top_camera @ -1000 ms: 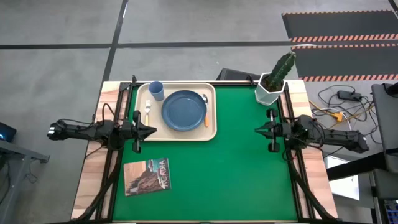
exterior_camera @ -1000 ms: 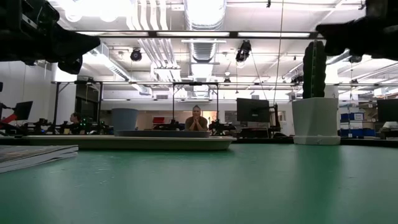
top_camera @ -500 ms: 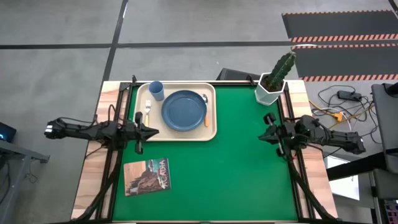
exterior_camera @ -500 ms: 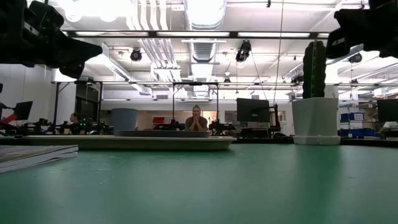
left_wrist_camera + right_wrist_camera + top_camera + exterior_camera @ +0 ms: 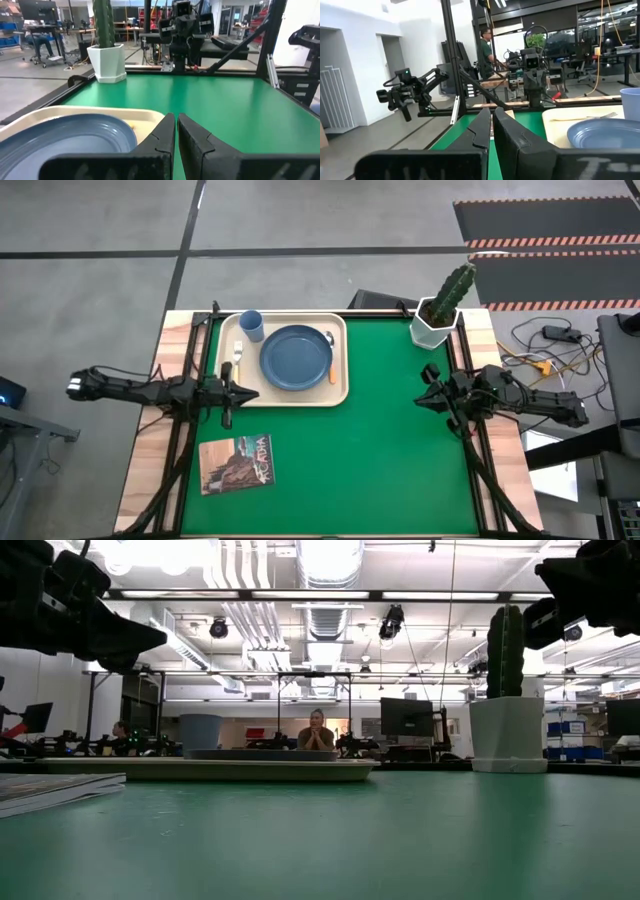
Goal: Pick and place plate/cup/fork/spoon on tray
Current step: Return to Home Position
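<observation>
All four pieces, plate, cup, fork and spoon, are sitting on the tray. Left claw and right claw are hovering nearly closed, empty; a careless left-arm swing risks nudging the tray.

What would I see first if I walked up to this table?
The big cream tray at the far left of the green table, holding the dark blue plate and the light blue cup. Next, the tall cactus in its white pot at the far right corner.
</observation>
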### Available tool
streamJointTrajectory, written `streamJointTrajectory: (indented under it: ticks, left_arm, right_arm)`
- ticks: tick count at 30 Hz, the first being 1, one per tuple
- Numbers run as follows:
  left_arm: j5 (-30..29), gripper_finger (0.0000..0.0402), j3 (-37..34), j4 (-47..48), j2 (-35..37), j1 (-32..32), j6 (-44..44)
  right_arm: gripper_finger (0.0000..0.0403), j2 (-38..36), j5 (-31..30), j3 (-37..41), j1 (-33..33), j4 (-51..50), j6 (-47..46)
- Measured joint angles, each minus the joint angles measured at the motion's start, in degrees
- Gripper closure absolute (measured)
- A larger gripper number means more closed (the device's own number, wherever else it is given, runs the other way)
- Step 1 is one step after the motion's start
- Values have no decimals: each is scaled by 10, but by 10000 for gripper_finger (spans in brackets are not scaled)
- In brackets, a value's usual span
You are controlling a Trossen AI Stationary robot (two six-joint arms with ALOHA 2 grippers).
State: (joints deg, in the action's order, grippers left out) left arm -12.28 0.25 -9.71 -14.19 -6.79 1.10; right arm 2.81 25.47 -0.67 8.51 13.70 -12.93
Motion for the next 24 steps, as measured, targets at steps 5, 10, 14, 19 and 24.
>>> streamJointTrajectory:
  ticks: [5, 10, 14, 19, 24]
  left_arm:
    - [0, 400, 0, -1, -18, 0, 0]
    - [0, 400, 0, -1, -36, 0, 0]
    - [0, 400, 0, -1, -50, 0, 0]
    - [0, 400, 0, 0, -67, 0, 0]
    - [0, 400, 0, 0, -82, 0, 0]
  right_arm:
    - [394, 0, 0, 0, 0, 0, 0]
    - [394, 0, 0, 0, 0, 0, 0]
    - [394, 0, -1, 0, 0, 0, 0]
    - [394, 0, -1, 0, 0, 0, 0]
    - [394, 0, -1, 0, 0, 0, 0]
